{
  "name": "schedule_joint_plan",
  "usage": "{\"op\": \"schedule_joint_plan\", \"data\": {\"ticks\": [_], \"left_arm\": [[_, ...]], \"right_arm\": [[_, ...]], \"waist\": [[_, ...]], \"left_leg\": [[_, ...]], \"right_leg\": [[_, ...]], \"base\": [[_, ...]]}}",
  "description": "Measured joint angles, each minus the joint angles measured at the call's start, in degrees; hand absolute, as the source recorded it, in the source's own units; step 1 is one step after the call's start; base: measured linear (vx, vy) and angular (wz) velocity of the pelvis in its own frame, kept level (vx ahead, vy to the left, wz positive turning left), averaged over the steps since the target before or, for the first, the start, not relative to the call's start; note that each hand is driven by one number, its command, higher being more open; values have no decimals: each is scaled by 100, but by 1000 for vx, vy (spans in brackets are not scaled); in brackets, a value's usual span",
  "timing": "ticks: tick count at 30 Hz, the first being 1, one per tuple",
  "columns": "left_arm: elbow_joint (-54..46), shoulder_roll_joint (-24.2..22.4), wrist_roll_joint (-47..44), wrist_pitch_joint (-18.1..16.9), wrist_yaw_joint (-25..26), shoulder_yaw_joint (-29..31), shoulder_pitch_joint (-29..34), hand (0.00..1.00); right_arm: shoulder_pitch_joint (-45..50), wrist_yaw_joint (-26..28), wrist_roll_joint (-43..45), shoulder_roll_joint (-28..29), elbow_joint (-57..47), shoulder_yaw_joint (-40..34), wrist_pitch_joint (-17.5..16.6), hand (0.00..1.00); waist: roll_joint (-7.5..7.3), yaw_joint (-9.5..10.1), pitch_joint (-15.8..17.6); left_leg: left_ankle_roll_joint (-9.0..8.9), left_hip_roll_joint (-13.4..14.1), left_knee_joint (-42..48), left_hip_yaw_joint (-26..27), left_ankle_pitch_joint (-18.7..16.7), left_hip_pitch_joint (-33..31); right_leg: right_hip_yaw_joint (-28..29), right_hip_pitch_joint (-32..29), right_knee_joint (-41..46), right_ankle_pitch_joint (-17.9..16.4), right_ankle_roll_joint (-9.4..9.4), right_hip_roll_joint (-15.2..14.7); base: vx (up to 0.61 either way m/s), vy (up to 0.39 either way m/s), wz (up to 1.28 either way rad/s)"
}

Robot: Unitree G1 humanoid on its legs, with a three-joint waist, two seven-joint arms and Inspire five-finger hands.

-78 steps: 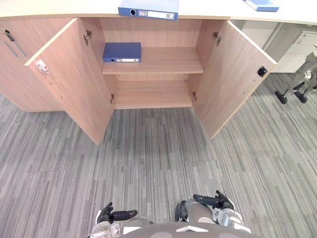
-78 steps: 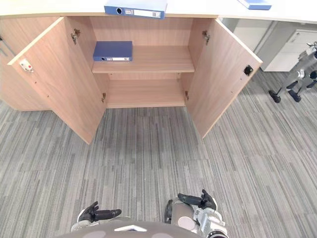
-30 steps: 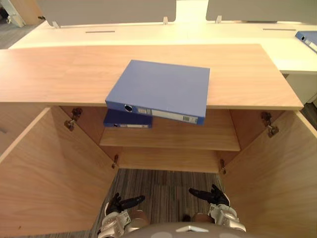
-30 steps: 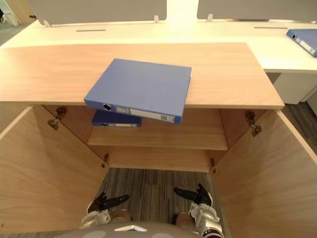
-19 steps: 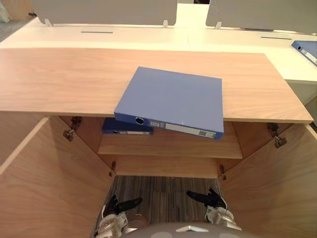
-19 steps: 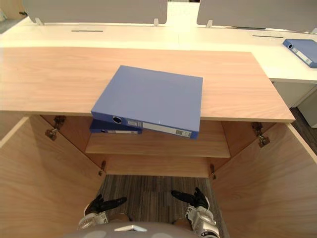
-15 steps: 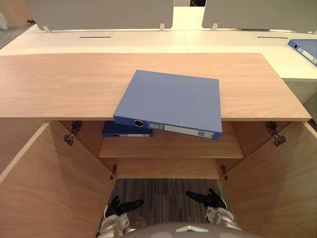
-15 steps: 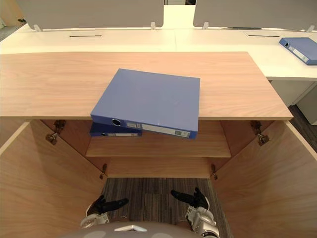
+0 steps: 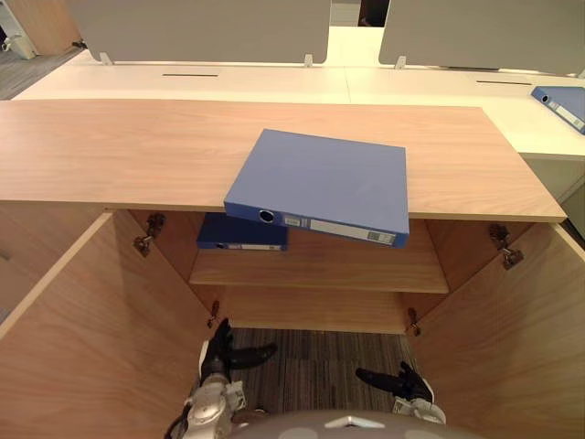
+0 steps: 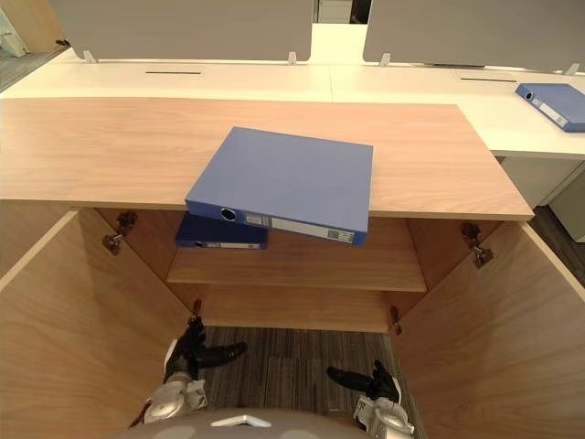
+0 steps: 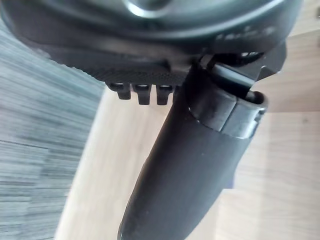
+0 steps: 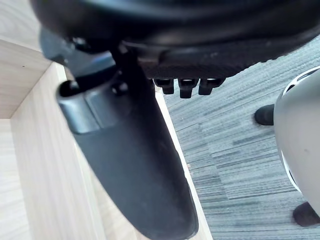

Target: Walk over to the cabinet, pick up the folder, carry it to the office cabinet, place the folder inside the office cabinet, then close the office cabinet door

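1. Folder (image 9: 324, 183), the blue one the task is after, lies flat on top of the cabinet (image 9: 128, 146). Its spine hangs over the cabinet's front edge, and nothing touches it. It sits where it sat half a second ago.
2. The left hand (image 9: 218, 355) has changed most. It has come up from low in front of the cabinet and now stands higher, close to the inner face of the cabinet's left door (image 9: 91, 338). Its fingers are relaxed and pointing forward and down, its thumb is out to the side, and it is empty.
3. The right hand (image 9: 407, 384) has not followed. It hangs low in front of the cabinet near the right door (image 9: 512, 329), loose and holding nothing.
4. Over the last few seconds the cabinet has grown from a distant sight to a close one, so the walk up to it looks finished. Both doors stand wide open.
5. A second folder (image 9: 239, 233) already lies on the shelf (image 9: 347, 270) inside the cabinet, toward its left side and below the overhanging one.
6. My reading is that the reach is just starting and the pickup is not yet made. The overhanging spine gives an easy edge to pinch. The left hand still has to clear the underside of the cabinet top, which could catch its fingers on the way up.
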Motion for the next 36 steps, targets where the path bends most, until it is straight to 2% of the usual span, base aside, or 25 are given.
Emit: {"op": "schedule_joint_plan", "data": {"ticks": [7,13,22,25,30,33,36], "left_arm": [[-1990,-57,-46,-285,218,-80,433,100],[-3193,-379,-20,-578,496,-86,607,100],[-4418,-419,132,-862,857,-92,736,100],[-4562,-37,311,-958,953,-291,725,100],[-4616,621,790,-957,919,-712,520,100],[-4620,937,994,-958,782,-909,258,100],[-4628,1229,1231,-958,717,-1157,-92,100]], "right_arm": [[189,1,-167,-39,-180,223,-25,100],[284,-11,-166,-23,-181,222,-76,100],[284,-14,-167,-31,-76,230,-87,100],[240,-13,-171,-140,161,426,-125,100],[119,22,-180,-279,422,633,-140,100],[10,47,-181,-343,529,635,-138,100],[-6,74,-186,-408,557,642,-139,100]], "waist": [[39,39,-72],[58,154,-146],[28,181,-241],[43,169,-321],[106,92,-437],[165,-39,-458],[238,-63,-485]], "left_leg": [[2,-15,77,-128,-34,-8],[1,26,347,-226,-205,-66],[28,25,416,-303,-296,-62],[-31,30,418,-303,-309,-74],[-23,28,435,-303,-290,-75],[-21,27,437,-298,-289,-70],[-17,31,437,-286,-298,-59]], "right_leg": [[-86,120,70,-53,41,-55],[-142,202,154,-143,76,-82],[-155,304,136,-154,93,-90],[-4,300,83,-154,91,-45],[237,314,-4,-152,64,29],[326,310,-37,-151,43,49],[434,294,-55,-150,35,74]], "base": [[-5,-3,8],[-4,-19,7],[-11,-6,4],[0,0,0],[0,-3,-1],[-5,-2,-3],[9,-2,-9]]}}
